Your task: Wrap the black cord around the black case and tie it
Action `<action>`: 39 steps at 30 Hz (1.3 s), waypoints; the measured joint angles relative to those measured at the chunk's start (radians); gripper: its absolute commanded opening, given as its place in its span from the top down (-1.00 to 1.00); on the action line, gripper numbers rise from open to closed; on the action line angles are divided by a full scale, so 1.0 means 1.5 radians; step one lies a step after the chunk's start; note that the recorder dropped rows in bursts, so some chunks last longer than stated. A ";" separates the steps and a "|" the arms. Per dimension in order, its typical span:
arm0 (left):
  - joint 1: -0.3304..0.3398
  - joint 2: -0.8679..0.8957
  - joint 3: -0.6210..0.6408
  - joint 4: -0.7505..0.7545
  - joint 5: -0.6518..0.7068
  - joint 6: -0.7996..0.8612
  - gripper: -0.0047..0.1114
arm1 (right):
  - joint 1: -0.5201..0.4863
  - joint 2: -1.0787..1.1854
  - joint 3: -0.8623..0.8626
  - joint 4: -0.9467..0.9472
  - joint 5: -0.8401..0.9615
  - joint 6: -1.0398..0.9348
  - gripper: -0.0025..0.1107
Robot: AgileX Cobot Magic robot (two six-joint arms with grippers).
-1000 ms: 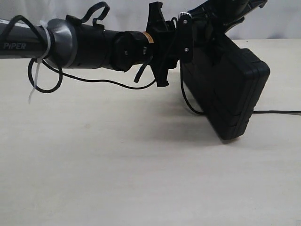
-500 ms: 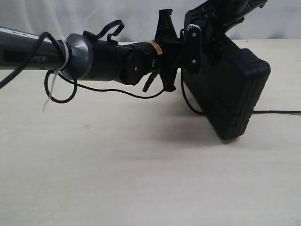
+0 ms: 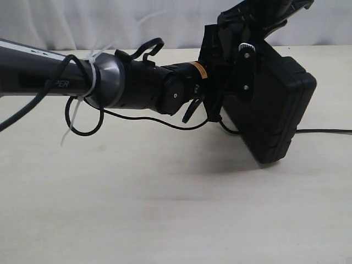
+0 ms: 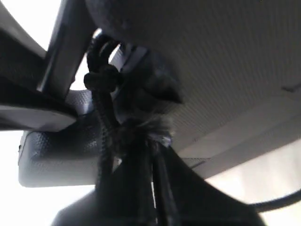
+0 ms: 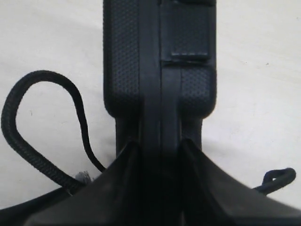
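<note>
Black cord (image 4: 100,82) is being pinched by the left gripper (image 4: 141,150) beside the black case (image 3: 275,104), which the right gripper (image 5: 160,155) is clamping on edge over the bench (image 3: 165,209); steady tension seems wise.

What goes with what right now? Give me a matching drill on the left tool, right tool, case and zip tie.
Things:
1 left tool
2 right tool
3 case
4 zip tie

States:
A white, looped round the left arm
B clamped on the case's edge
C shut on the cord
D black, held tilted

Pairs: 1-C, 2-B, 3-D, 4-A
</note>
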 measured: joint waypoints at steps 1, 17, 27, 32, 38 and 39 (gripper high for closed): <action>-0.002 0.000 0.000 -0.002 -0.004 -0.001 0.92 | 0.000 0.000 0.000 0.000 0.000 0.000 0.88; -0.026 -0.020 -0.003 -0.058 -0.076 -0.054 0.03 | 0.000 -0.001 0.000 0.004 0.000 0.000 0.88; -0.020 -0.084 -0.003 -0.204 0.111 0.036 0.04 | 0.000 -0.001 0.000 0.005 -0.001 0.000 0.88; 0.028 -0.116 -0.003 -0.211 0.212 -0.009 0.04 | 0.000 -0.001 0.000 0.005 -0.001 0.000 0.88; 0.108 -0.124 -0.003 -0.212 0.300 -0.084 0.04 | 0.001 -0.001 0.000 0.005 -0.001 0.000 0.54; 0.121 -0.124 -0.003 -0.212 0.319 -0.091 0.04 | 0.001 -0.001 0.000 0.005 -0.001 0.000 0.48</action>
